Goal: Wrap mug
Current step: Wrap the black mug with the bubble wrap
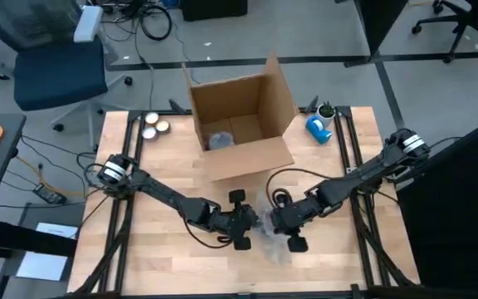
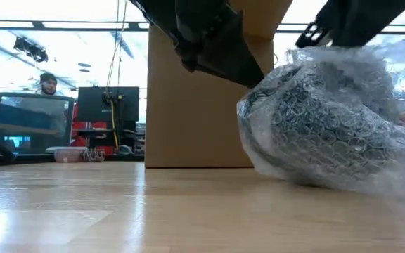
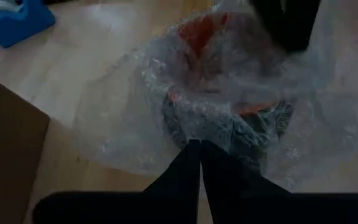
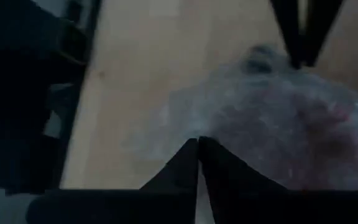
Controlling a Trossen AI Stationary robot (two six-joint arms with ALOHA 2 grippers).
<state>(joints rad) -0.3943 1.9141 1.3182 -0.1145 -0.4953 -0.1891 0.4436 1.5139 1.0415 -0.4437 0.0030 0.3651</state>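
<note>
We see the mug (image 3: 229,118), dark with an orange-red inside, lying on its side on the wooden worktop (image 1: 156,266) near the front edge, bundled in clear bubble wrap (image 2: 329,126). It sits just in front of the open cardboard box (image 1: 243,120), between the two arms.

The left gripper (image 1: 251,223) reaches in from the left side and meets the wrap; in its wrist view its jaws are pressed together, tips at the edge of the plastic over the mug, pinching the bubble wrap as far as we can judge. The right gripper (image 1: 274,221) comes in from the right, and its wrist view shows its jaws likewise closed to a point against the edge of the wrap.

Inside the box we make out a small pale crumpled wad, too unclear to name. A blue tape dispenser (image 1: 319,128) stands at the back right of the worktop, just beside the box, and three round tape rolls (image 1: 155,126) lie at the back left.
</note>
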